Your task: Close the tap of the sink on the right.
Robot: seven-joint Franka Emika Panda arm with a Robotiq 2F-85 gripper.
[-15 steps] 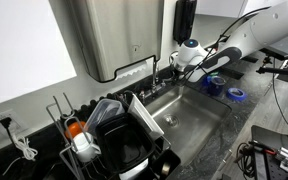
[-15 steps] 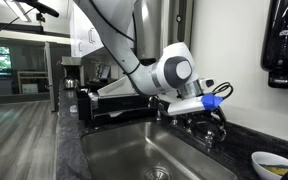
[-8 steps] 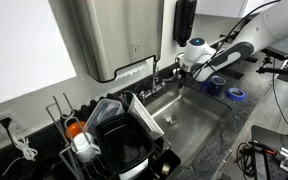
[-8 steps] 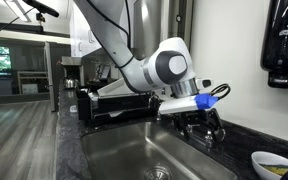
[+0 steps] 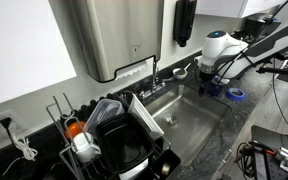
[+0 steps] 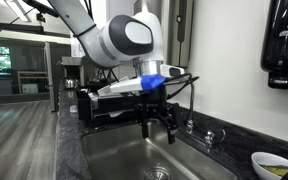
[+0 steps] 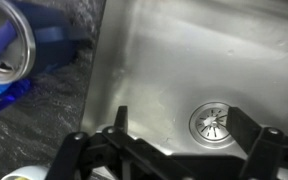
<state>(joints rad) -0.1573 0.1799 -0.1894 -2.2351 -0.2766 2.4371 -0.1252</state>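
The tap (image 5: 156, 72) stands at the back edge of the steel sink (image 5: 189, 118), with its handles beside it. In an exterior view the thin curved spout (image 6: 190, 88) and small handles (image 6: 211, 136) sit at the sink's back rim. My gripper (image 6: 156, 118) hangs open and empty over the basin, apart from the tap and its handles. It also shows in an exterior view (image 5: 206, 86) above the sink's right end. In the wrist view the open fingers (image 7: 182, 126) frame the sink floor and the drain (image 7: 216, 118).
A dish rack (image 5: 114, 140) with dishes stands left of the sink. A paper towel dispenser (image 5: 114, 35) and soap dispenser (image 5: 184, 20) hang on the wall. A blue cup (image 7: 14, 50) and a tape roll (image 5: 237, 95) lie on the counter. A bowl (image 6: 274, 162) sits near the sink.
My gripper has moved away from the tap handles, out over the sink basin, and turned to point down. It now hangs open.
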